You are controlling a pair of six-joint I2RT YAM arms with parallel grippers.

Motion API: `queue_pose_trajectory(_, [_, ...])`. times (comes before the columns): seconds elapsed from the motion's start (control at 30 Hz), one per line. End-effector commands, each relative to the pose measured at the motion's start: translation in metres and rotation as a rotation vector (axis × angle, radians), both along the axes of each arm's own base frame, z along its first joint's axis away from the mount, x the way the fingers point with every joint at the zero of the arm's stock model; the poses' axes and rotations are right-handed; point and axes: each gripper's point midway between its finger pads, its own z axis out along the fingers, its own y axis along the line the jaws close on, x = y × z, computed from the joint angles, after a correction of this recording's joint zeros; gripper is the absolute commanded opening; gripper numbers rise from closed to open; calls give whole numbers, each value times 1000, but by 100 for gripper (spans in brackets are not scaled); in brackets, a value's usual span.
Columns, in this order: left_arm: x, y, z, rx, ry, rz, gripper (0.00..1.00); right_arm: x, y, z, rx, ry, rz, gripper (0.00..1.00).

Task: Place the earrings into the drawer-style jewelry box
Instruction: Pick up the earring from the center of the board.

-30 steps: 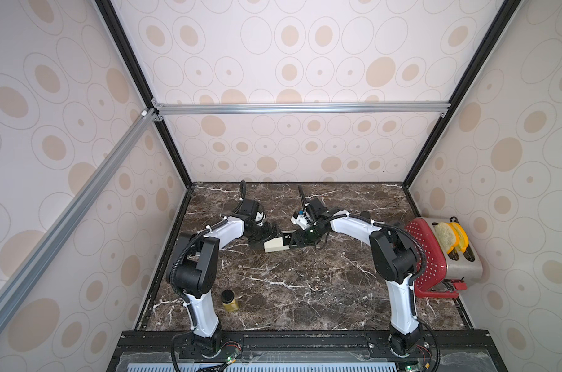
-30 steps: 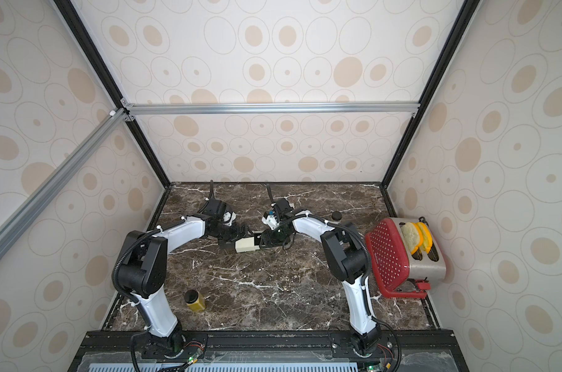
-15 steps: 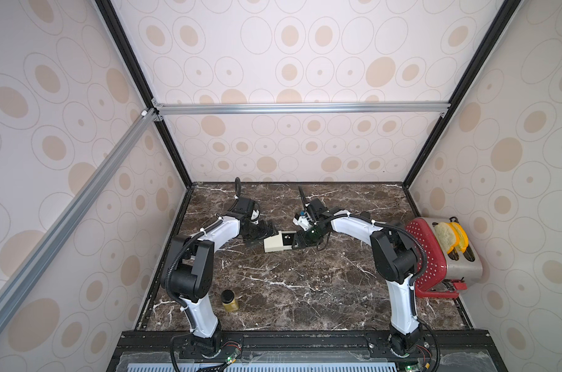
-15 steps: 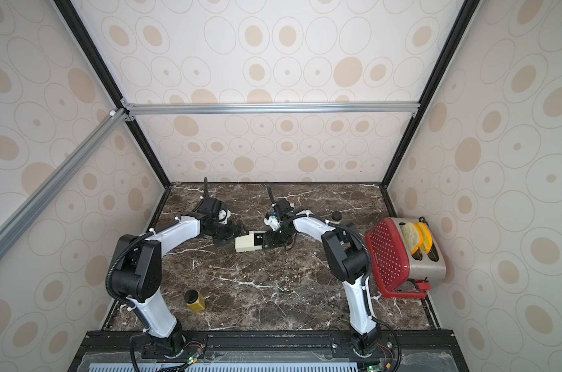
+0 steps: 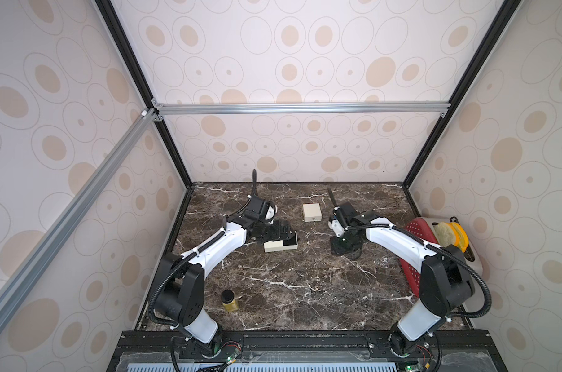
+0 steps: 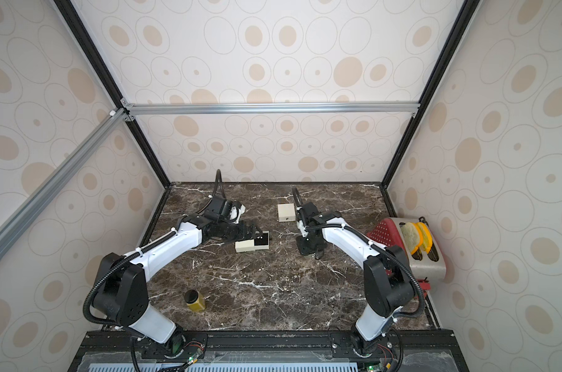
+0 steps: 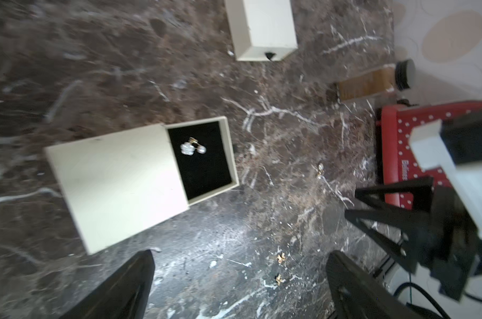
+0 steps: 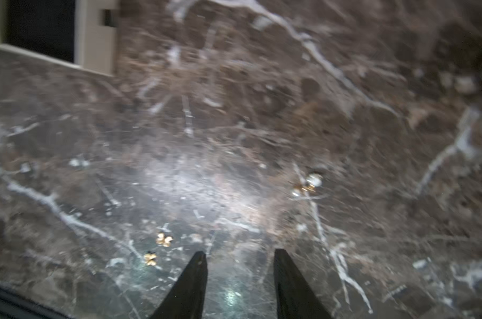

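Observation:
The cream drawer-style jewelry box [image 5: 280, 246] [image 6: 252, 246] lies on the marble table with its black-lined drawer [image 7: 204, 160] pulled out. One pearl earring [image 7: 191, 147] lies in the drawer. Another pearl earring [image 7: 320, 169] [image 8: 307, 183] and two small gold earrings [image 7: 281, 257] [image 8: 164, 239] lie loose on the table to the right of the box. My left gripper [image 5: 273, 230] [image 7: 240, 256] hovers beside the box, open wide and empty. My right gripper [image 5: 341, 249] [image 8: 240, 252] points down at bare marble between the gold and pearl earrings, its jaws apart with nothing between them.
A second, shut cream box [image 5: 312, 212] [image 7: 262, 27] stands behind. A yellow jar with a black lid [image 5: 229, 301] sits front left. At the right edge is a toaster with a red side. An amber bottle [image 7: 367, 85] lies near the wall.
My right gripper has drawn away from the box to the right and its jaws have narrowed. The left arm shifted a little beside the box. The second cream box now shows.

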Motion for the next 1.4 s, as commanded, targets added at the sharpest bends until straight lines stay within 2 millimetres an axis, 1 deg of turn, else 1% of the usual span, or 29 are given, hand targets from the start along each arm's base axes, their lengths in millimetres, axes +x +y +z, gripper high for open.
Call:
queue_pose_trajectory(0.0, [1, -18, -3, 4, -8, -64, 99, 1, -33, -15, -67, 13, -105, 42])
queue_pose_trajectory(0.07, [4, -24, -12, -4, 6, -74, 99, 0, -37, -29, -81, 45, -142, 40])
queue_pose_trajectory(0.13, [6, -29, -18, -9, 26, -83, 99, -1, -34, -37, -74, 87, -184, 38])
queue_pose_trajectory(0.2, [10, -33, -20, -17, 35, -89, 99, 1, -30, -42, -52, 103, -248, 34])
queue_pose_trajectory(0.37, [19, -41, -18, -28, 39, -99, 99, 14, -23, -48, -11, 46, -448, 36])
queue_pose_trajectory(0.47, [18, -43, -20, -36, 54, -104, 99, 15, -36, -49, -129, 35, -528, 36])
queue_pose_trajectory(0.53, [17, -42, -20, -36, 56, -107, 99, 15, -37, -51, -166, 68, -547, 33])
queue_pose_trajectory(0.63, [16, -43, -20, -38, 57, -111, 99, 15, -25, -60, -140, 127, -553, 29])
queue_pose_trajectory(0.73, [16, -43, -19, -42, 57, -114, 99, 15, -18, -64, -124, 135, -552, 29])
queue_pose_trajectory(0.97, [14, -43, -18, -45, 55, -117, 99, 18, -14, -65, -127, 146, -541, 31])
queue_pose_trajectory(1.07, [14, -43, -17, -44, 49, -117, 99, 17, -16, -65, -140, 148, -524, 31])
queue_pose_trajectory(1.17, [14, -42, -17, -44, 51, -116, 99, 18, -13, -59, -135, 153, -446, 31])
queue_pose_trajectory(1.23, [14, -42, -18, -43, 51, -115, 99, 15, -11, -54, -135, 165, -363, 31])
queue_pose_trajectory(1.37, [14, -41, -19, -39, 52, -113, 99, 9, -18, -43, -149, 154, -271, 31])
